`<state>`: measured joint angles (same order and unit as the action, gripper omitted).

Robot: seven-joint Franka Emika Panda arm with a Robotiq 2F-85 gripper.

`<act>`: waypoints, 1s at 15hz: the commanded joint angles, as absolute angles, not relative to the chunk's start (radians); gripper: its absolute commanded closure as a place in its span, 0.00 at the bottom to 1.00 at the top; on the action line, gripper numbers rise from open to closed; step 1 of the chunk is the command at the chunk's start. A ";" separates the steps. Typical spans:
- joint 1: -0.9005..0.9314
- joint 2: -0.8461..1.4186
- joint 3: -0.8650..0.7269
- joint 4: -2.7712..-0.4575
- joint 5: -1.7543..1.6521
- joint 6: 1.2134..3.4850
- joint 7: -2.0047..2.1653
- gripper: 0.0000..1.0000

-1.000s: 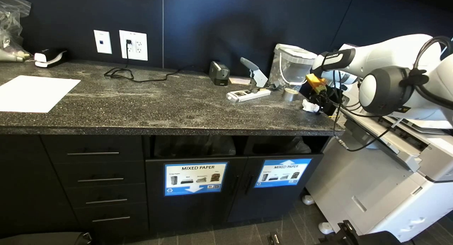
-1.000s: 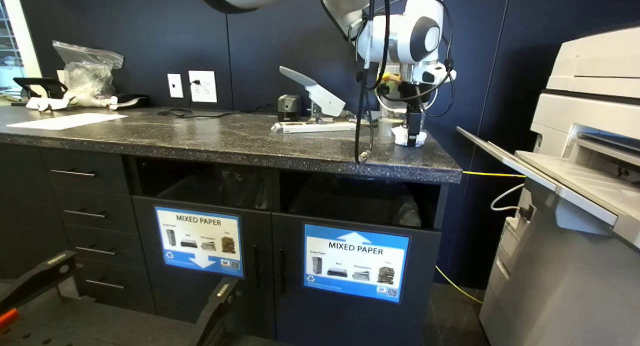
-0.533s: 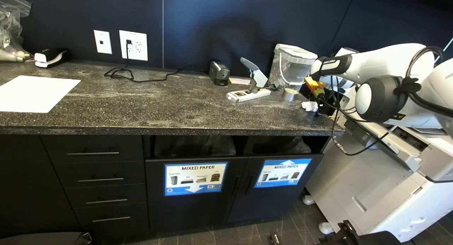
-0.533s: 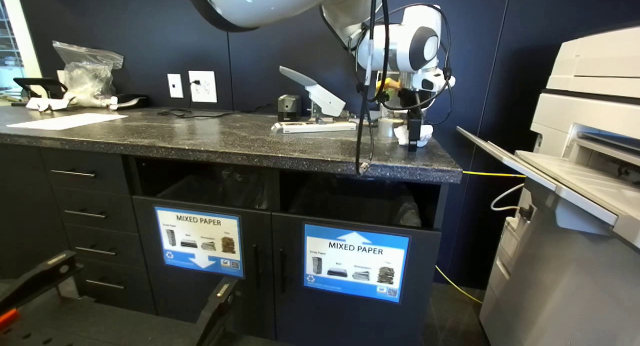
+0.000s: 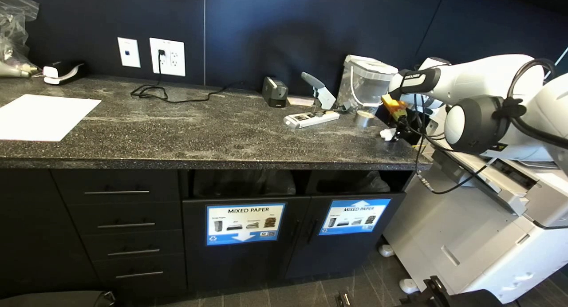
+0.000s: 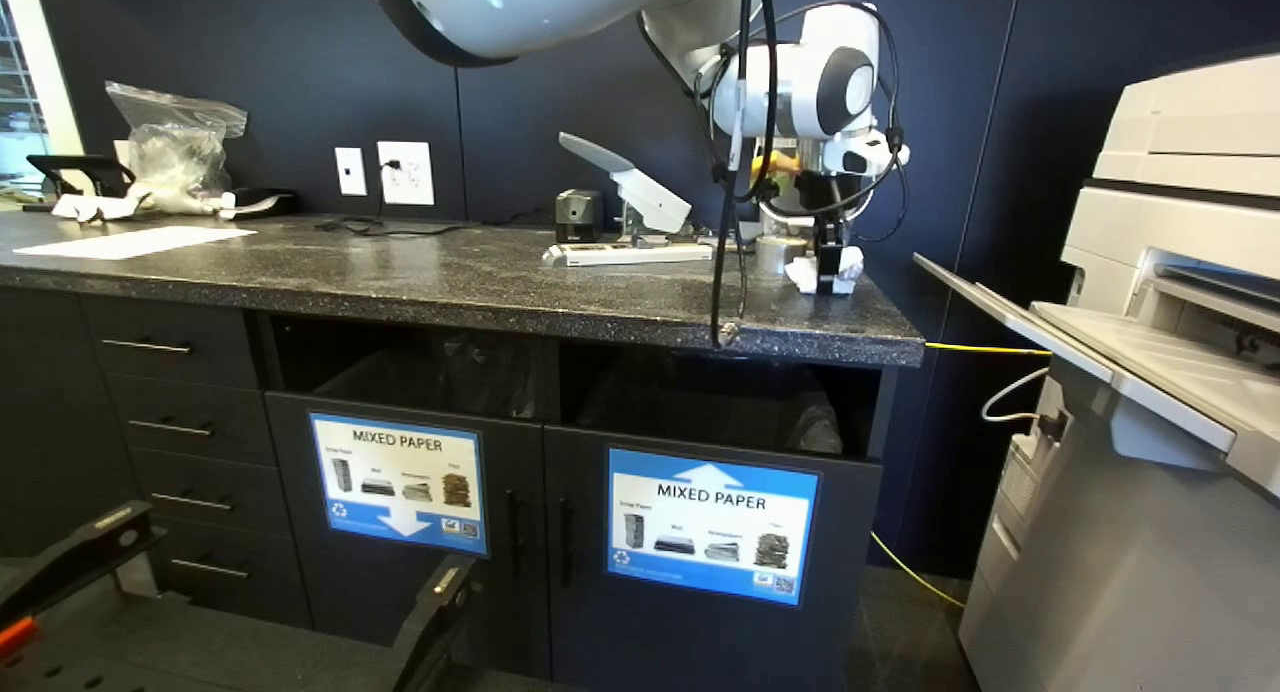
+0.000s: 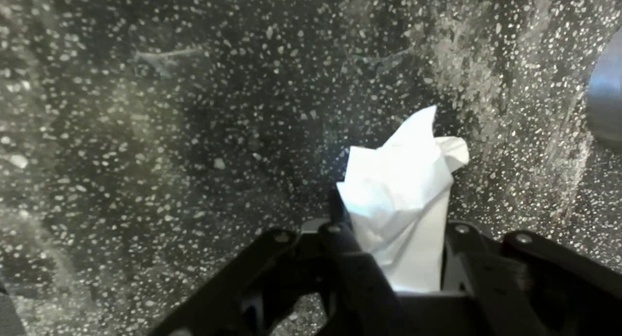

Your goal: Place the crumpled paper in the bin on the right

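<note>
The crumpled paper (image 7: pixel 403 180) is a white creased wad at the right end of the dark speckled counter. My gripper (image 7: pixel 394 224) points down over it, its black fingers pressing the wad from both sides in the wrist view. In an exterior view one dark finger of the gripper (image 6: pixel 830 282) hides the middle of the paper (image 6: pixel 850 268), whose white edges stick out on either side. It still touches the counter. Below the counter, the bin on the right (image 6: pixel 690 400) is a dark slot above a blue MIXED PAPER label (image 6: pixel 712 524).
A similar slot (image 6: pixel 400 367) with its own label lies left of the bin. Near the gripper stand a tape roll (image 5: pixel 364 119), a clear tub (image 5: pixel 366 83) and a raised stapler (image 5: pixel 313 118). A printer (image 6: pixel 1130 452) stands to the right. Cables hang from the arm.
The arm first came down over the paper, and the fingers have since closed in on it. Since half a second ago the fingertips have risen slightly and less of the paper shows.
</note>
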<state>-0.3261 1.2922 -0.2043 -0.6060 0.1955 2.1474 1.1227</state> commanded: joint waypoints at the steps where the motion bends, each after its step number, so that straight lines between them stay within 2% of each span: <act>1: -0.319 1.328 -0.209 -0.555 0.162 2.140 1.045 0.85; 5: -0.311 1.310 -0.169 -0.577 0.152 2.120 0.835 0.88; 15: -0.266 1.245 -0.049 -0.674 0.163 2.126 0.362 0.86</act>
